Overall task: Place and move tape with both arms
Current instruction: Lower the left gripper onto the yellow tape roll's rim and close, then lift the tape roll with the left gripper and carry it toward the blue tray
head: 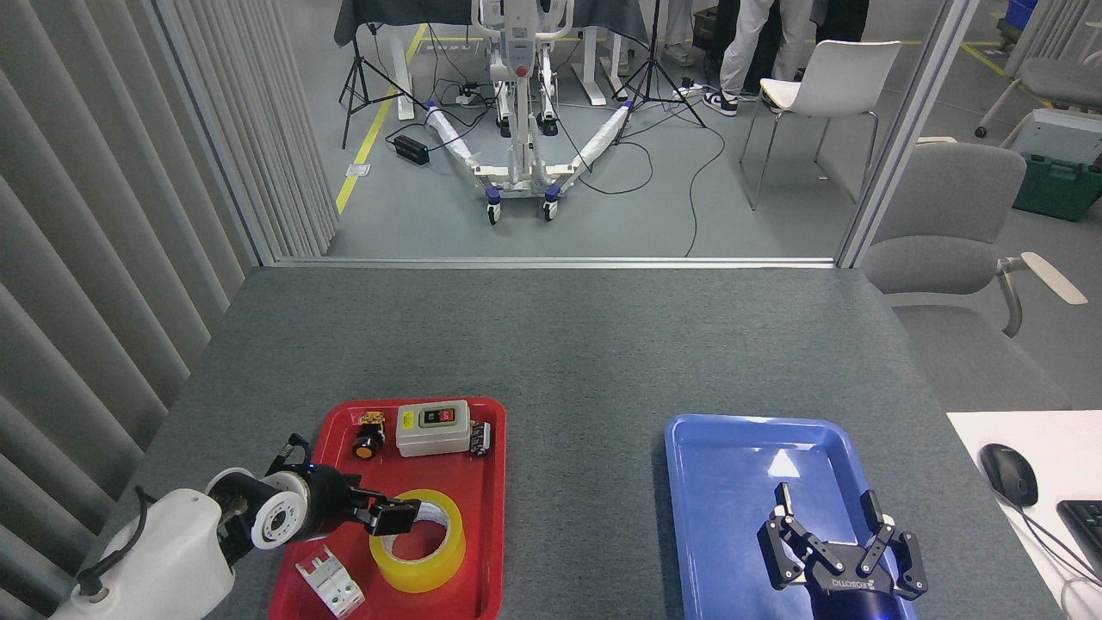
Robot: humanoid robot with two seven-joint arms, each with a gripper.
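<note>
The yellow tape roll point(420, 572) with its white core lies flat in the red tray point(487, 525) at the front left of the table. My left gripper point(394, 517) reaches in from the left and sits low over the roll's upper-left rim, its black fingers slightly parted at the rim; whether they touch the roll is unclear. My right gripper point(828, 510) hovers over the near part of the blue tray point(732, 469), open, with nothing between its fingers.
The red tray also holds a white switch box point(433, 427), a yellow-black push button point(368, 436) and a white clip part point(329, 585). A mouse point(1007, 474) and keyboard point(1086, 517) lie at the far right. A slatted wall runs along the left.
</note>
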